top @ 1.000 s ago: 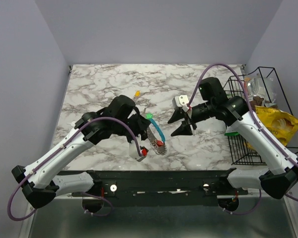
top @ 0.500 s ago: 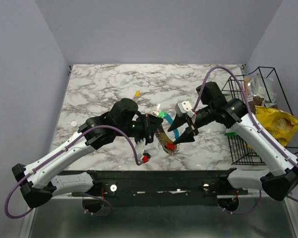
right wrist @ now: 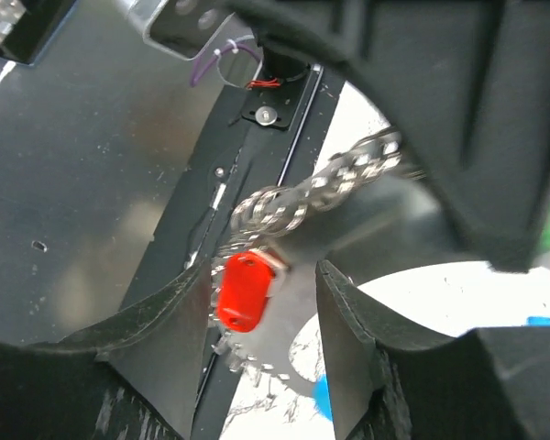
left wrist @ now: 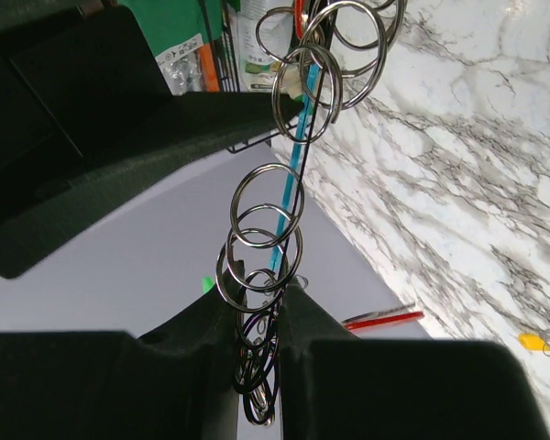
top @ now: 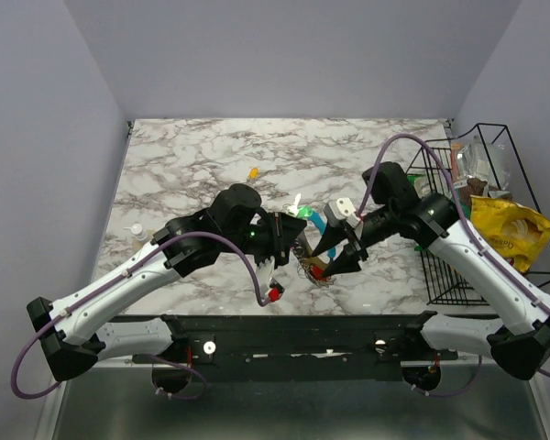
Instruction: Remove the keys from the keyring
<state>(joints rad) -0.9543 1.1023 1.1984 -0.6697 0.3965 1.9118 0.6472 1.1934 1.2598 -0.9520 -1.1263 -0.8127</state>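
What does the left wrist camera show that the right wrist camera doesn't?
Left wrist only: a yellow-orange key lying on the marble table, and the left hand pinching the keyring by its steel rings. Right wrist only: the red key, head face-on, between the open fingers of the right hand. Both: the keyring's chain of linked rings.

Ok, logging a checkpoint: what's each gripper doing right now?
Left gripper: shut on the keyring.
Right gripper: open, red key between its fingers.
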